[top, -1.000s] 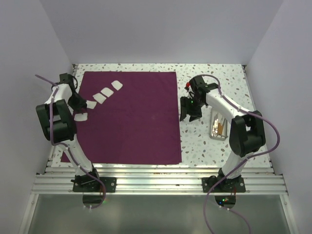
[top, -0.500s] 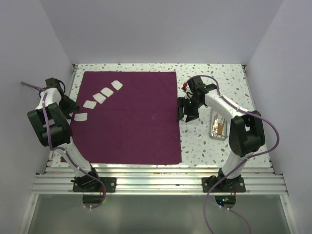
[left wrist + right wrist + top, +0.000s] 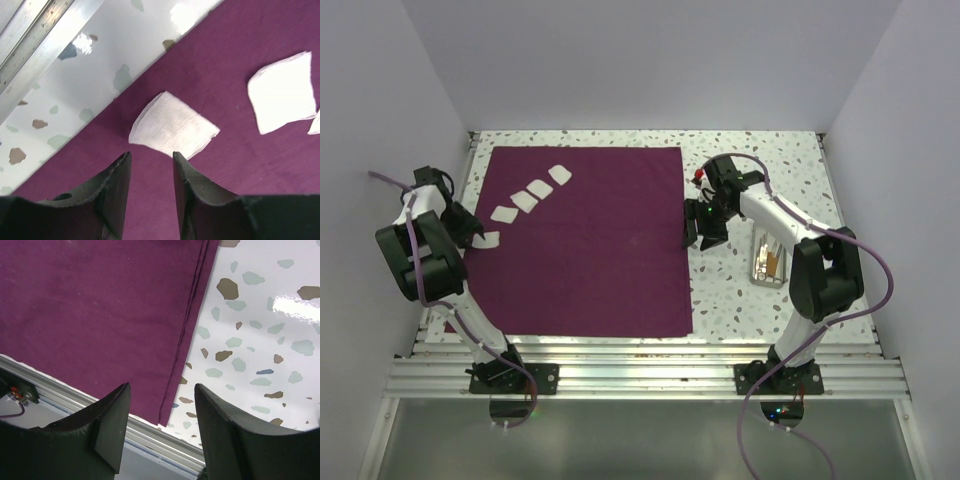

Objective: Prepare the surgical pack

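The surgical pack (image 3: pixel 590 250) is a deep purple sheet lying flat across the table's left and middle. Several white gauze squares run in a diagonal row on its far left part, from one (image 3: pixel 560 174) down to the nearest (image 3: pixel 486 240). My left gripper (image 3: pixel 468 226) hovers at the sheet's left edge. In the left wrist view it (image 3: pixel 151 156) stands open and empty just short of that gauze square (image 3: pixel 172 131). My right gripper (image 3: pixel 699 237) is open and empty over the sheet's right hem (image 3: pixel 187 335), which runs between its fingers (image 3: pixel 160 387).
A small metal tray (image 3: pixel 767 258) with instruments lies on the speckled table (image 3: pixel 750 150) right of my right gripper. Aluminium rails (image 3: pixel 640 360) run along the near edge. White walls close in the left, right and back sides.
My left gripper has moved from the second-nearest gauze square to the nearest one and its jaws have widened. My right gripper has shifted slightly left, to the sheet's right edge.
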